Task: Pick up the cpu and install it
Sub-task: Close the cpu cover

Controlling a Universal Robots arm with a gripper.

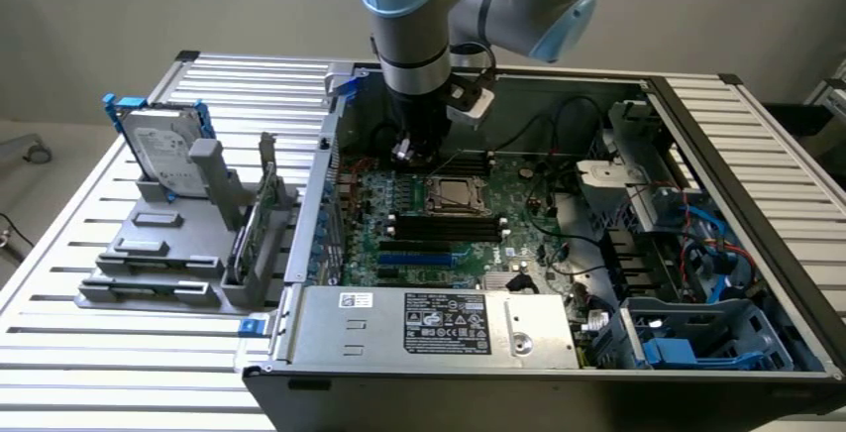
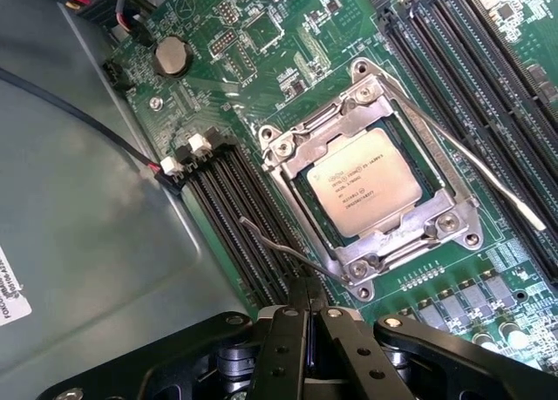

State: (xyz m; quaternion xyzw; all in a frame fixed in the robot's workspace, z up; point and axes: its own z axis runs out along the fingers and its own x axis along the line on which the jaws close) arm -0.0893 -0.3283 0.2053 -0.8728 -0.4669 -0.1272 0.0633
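The hand (image 2: pixel 307 287) has its two black fingers pressed together with nothing between them. In the exterior view it hangs low inside the open computer case (image 1: pixel 740 283), over the green motherboard (image 2: pixel 261 77). Its tips stand just beside one corner of the socket (image 2: pixel 453 221), close to the end of a thin wire lever (image 2: pixel 279 243); whether they touch it I cannot tell. The cpu (image 2: pixel 375 182) lies flat in that socket, its silver printed top up and the metal frame around its edges. Black memory slots (image 2: pixel 235 208) run alongside the socket, and a coin battery (image 2: pixel 172 56) sits farther off. The case rests on a slatted worktop (image 1: pixel 79 353). Toward the exterior view's left, a grey rack (image 1: pixel 158 254) holds a hard drive (image 1: pixel 165 145) upright.
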